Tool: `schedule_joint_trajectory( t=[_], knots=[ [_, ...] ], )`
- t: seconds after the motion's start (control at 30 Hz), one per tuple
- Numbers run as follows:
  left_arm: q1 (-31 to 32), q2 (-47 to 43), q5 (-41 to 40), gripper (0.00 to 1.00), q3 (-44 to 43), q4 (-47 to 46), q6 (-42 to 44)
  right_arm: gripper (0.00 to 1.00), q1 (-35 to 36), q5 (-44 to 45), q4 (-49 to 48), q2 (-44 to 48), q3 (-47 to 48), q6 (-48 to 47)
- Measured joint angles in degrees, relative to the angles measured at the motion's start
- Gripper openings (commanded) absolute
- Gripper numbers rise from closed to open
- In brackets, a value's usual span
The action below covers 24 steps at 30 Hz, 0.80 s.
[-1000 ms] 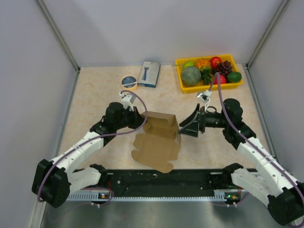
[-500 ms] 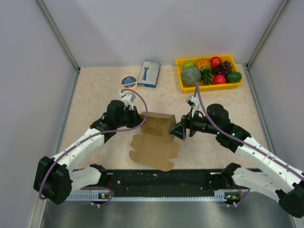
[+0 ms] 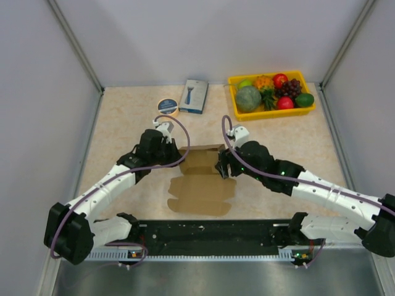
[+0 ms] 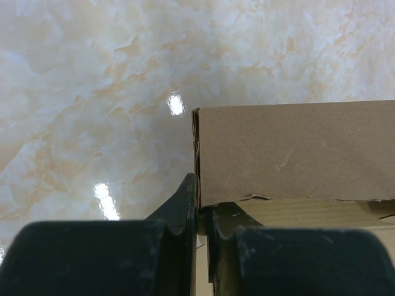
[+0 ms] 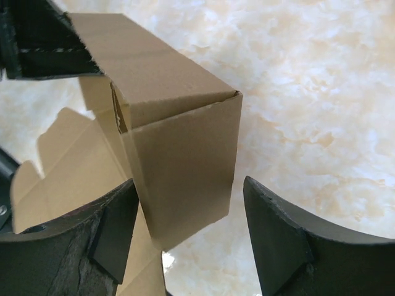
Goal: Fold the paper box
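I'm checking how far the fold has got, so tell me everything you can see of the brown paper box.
The paper box is plain brown thin cardboard, creased and only partly folded. Its far part stands up as a hollow rectangular section. Its near part lies flat on the table, with rounded flaps along the edge. The left gripper is shut on the raised part's left corner. The right gripper is open, its fingers either side of the raised right end.
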<state>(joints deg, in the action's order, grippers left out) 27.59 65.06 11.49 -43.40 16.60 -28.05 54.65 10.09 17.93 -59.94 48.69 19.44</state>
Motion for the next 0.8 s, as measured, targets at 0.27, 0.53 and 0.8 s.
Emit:
schedule_joint_trajectory(
  t=[0.27,0.53,0.8],
  knots=[
    [0.66,-0.79,-2.73,0.00,0.00,0.70,-1.25,0.40,3.78,14.86,1.07,-7.93,6.14,-2.51],
    [0.81,-3.63,-3.39,0.48,0.24,1.79,-3.04,0.00,5.60,28.94,-0.68,-15.06,9.01,-8.11],
    [1.03,-14.10,-0.04,0.80,3.58,-1.03,-2.58,0.00,2.62,20.09,-10.47,-8.90,-0.63,-10.38]
  ],
)
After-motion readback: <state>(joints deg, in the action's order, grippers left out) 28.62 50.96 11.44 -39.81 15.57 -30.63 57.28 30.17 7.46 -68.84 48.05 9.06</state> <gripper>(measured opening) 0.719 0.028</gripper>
